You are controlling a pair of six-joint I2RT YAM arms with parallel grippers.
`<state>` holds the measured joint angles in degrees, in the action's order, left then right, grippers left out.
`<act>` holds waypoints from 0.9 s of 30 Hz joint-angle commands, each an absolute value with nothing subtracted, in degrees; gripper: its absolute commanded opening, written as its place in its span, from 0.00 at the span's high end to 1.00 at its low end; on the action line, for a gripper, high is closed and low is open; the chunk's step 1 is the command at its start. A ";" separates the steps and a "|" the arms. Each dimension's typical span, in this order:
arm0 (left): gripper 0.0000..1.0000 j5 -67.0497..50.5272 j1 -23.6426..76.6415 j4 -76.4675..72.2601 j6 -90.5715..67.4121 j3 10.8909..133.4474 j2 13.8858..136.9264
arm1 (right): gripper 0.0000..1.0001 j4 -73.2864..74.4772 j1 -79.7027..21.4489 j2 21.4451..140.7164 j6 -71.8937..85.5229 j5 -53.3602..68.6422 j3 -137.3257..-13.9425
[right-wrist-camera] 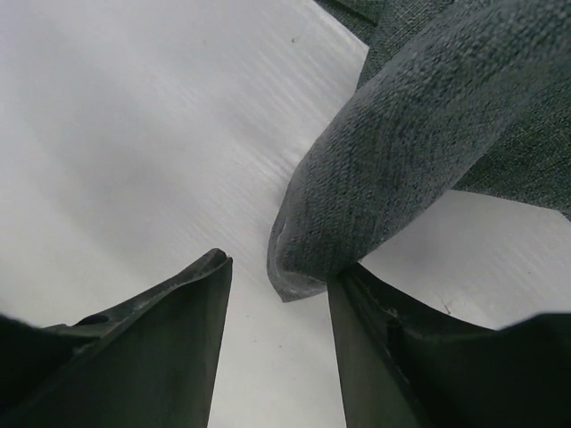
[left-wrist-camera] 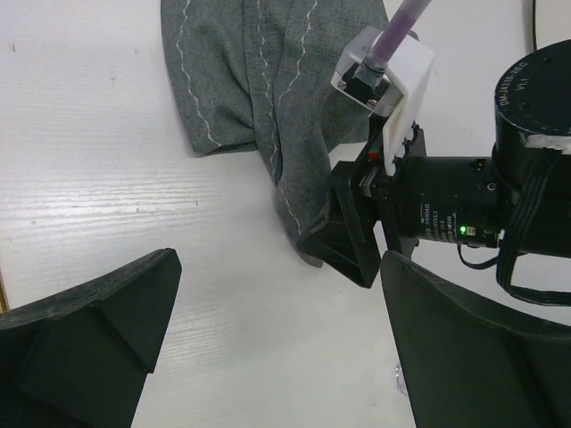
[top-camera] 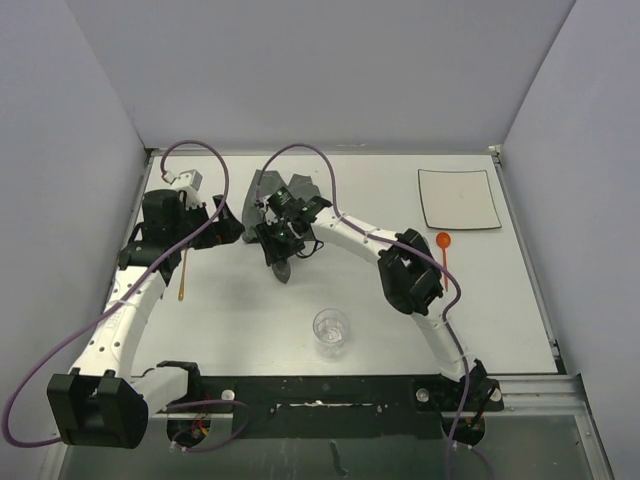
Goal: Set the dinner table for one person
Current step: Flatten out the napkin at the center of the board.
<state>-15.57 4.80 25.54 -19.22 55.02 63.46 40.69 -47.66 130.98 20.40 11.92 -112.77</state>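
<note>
Two hands are close together over the desk (top-camera: 400, 300), left of its middle. The right hand (right-wrist-camera: 281, 276) is half narrowed around a drooping fold of grey placemat (right-wrist-camera: 401, 134), which rests against one finger only and is not pinched. The left hand (left-wrist-camera: 281, 294) gapes wide and holds nothing. The desk is flat, white and faintly grained, with a thin metal rim, and lies under everything. Only the top view shows the square plate (top-camera: 458, 198), orange spoon (top-camera: 443, 240) and whole clear cup (top-camera: 332, 330). Only the left wrist view shows the placemat's white stitching.

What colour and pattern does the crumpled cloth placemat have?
Dark grey woven placemat with wavy white stitched lines; the left wrist view shows it best.
</note>
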 commanded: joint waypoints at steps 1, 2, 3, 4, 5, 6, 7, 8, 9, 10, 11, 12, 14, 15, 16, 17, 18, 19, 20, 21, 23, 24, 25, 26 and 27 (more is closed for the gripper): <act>0.03 -15.80 5.09 24.13 -18.54 57.57 63.69 | 0.55 42.04 -47.03 132.76 21.36 8.59 -116.66; 0.03 -15.88 5.17 24.12 -18.54 57.57 63.72 | 0.57 42.09 -46.79 133.08 21.62 8.63 -116.89; 0.03 -15.86 5.26 24.16 -18.54 57.57 63.73 | 0.59 42.10 -46.54 133.37 21.84 8.77 -116.96; 0.03 -15.83 5.27 24.17 -18.47 57.57 63.72 | 0.61 42.10 -46.34 133.61 22.00 8.79 -117.06; 0.03 -15.92 5.33 24.16 -18.46 57.57 63.76 | 0.62 42.17 -46.24 133.72 22.10 8.72 -117.15; 0.03 -15.96 5.34 24.17 -18.48 57.57 63.85 | 0.64 42.29 -46.16 133.80 22.19 8.49 -117.22; 0.03 -15.97 5.34 24.17 -18.46 57.59 63.81 | 0.67 42.46 -46.10 133.84 22.18 8.36 -117.37; 0.03 -15.99 5.31 24.10 -18.46 57.57 63.77 | 0.72 42.60 -46.08 133.82 22.15 8.27 -117.50; 0.03 -16.01 5.36 24.08 -18.46 57.57 63.73 | 0.80 42.90 -46.01 133.72 22.17 8.26 -117.57; 0.03 -16.06 5.36 24.08 -18.46 57.57 63.72 | 0.89 43.34 -45.97 133.54 22.15 8.17 -117.72; 0.03 -16.08 5.34 24.08 -18.46 57.58 63.72 | 0.95 43.78 -45.90 133.19 22.15 8.10 -117.92; 0.03 -16.06 5.31 24.05 -18.46 57.59 63.79 | 0.99 44.18 -45.88 132.77 22.08 8.09 -117.96; 0.03 -16.01 5.29 24.03 -18.54 57.57 63.81 | 1.00 44.46 -45.89 131.52 21.77 7.81 -117.86; 0.03 -16.04 5.35 24.00 -18.54 57.51 63.87 | 1.00 44.50 -45.81 130.92 21.64 7.64 -117.90; 0.03 -16.00 5.34 23.95 -18.59 57.55 63.94 | 1.00 44.55 -45.56 130.34 21.69 7.72 -117.87; 0.03 -16.00 5.30 23.99 -18.63 57.61 64.04 | 1.00 44.56 -45.35 129.81 21.77 8.00 -117.87; 0.03 -16.00 5.29 24.04 -18.63 57.57 64.20 | 1.00 44.67 -45.13 129.29 21.91 8.26 -118.02; 0.03 -15.85 5.35 24.20 -18.63 57.61 64.29 | 1.00 44.85 -44.87 128.77 22.03 8.50 -118.11; 0.03 -15.87 5.36 24.29 -18.63 57.65 64.40 | 1.00 45.04 -44.69 128.10 22.21 8.60 -118.20; 0.03 -15.82 5.36 24.38 -18.56 57.66 64.49 | 1.00 45.20 -44.51 127.29 22.30 8.55 -118.27; 0.03 -15.79 5.36 24.60 -18.53 57.77 64.59 | 1.00 45.09 -44.18 125.66 22.54 8.60 -118.14; 0.03 -15.87 5.36 24.61 -18.50 57.81 64.70 | 1.00 44.95 -43.96 124.76 22.59 8.68 -118.25; 0.03 -15.97 5.36 24.54 -18.54 57.76 64.73 | 1.00 44.84 -43.68 123.85 22.63 8.92 -118.45; 0.03 -15.99 5.36 24.50 -18.54 57.78 64.84 | 1.00 44.82 -43.35 123.28 22.67 9.16 -118.86; 0.03 -15.97 5.36 24.60 -18.53 57.83 64.93 | 1.00 45.03 -43.00 122.78 22.80 9.41 -119.46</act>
